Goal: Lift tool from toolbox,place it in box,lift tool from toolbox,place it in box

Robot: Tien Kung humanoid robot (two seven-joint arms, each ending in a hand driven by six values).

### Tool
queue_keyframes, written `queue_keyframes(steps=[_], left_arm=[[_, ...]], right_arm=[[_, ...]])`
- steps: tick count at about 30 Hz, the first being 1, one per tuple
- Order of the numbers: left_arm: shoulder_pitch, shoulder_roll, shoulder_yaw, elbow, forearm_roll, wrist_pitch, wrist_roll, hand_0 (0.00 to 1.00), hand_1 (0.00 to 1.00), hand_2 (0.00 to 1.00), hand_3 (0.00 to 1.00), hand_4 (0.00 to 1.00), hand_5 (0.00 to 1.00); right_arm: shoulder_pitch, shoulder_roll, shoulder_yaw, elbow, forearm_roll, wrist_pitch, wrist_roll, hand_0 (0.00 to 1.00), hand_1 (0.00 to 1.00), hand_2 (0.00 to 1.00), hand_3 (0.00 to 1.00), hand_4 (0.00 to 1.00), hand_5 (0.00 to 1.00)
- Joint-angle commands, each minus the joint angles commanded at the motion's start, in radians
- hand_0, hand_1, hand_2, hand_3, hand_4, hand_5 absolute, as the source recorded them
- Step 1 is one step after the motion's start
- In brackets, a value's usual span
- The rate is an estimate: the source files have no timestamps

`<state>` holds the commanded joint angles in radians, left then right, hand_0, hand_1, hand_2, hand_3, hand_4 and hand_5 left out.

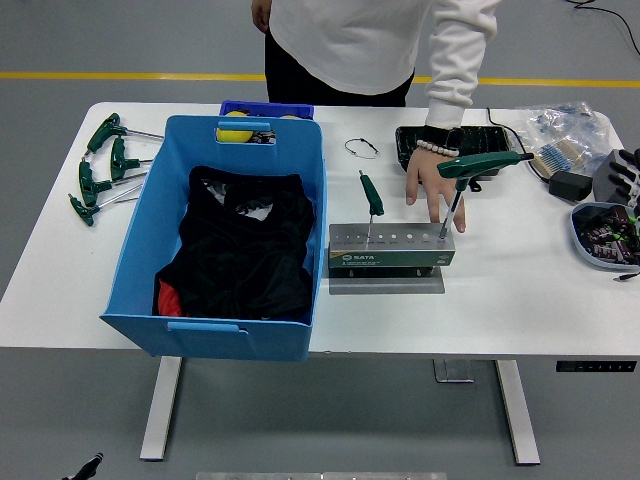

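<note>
Green T-handle: rigid, light; you'd grip its crossbar, centre-right.
Right hand: right edge, grip unclear.

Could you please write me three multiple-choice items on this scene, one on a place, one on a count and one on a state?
1. Where do the black clothes lie?
A. in the blue bin
B. on the bare table
C. in the black tray

2. How many green-handled tools stand in the tool rack?
A. five
B. two
C. none

3. What is the person's hand doing?
A. lifting the blue bin
B. holding the paintbrush
C. reaching down by the rack's right-hand tool

Answers: 1 A, the clothes fill the bin's inside. 2 B, a small one at the left, a big one at the right. 3 C, its fingers point down beside that tool's shaft.
</note>
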<state>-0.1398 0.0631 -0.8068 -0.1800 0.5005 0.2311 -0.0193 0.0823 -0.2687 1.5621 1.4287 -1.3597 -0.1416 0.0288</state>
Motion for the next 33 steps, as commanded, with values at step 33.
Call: queue_keyframes(steps=[33], left_arm=[[0.003,0.004,0.002,0.0,0.019,0.003,0.009,0.782,0.804,0.823,0.737,0.722,0.597]], right_arm=[[0.487,-0.271,-0.604,-0.004,-0.553,0.194,-0.126,0.981,0.863,0.837,0.892,0.998,0.753]])
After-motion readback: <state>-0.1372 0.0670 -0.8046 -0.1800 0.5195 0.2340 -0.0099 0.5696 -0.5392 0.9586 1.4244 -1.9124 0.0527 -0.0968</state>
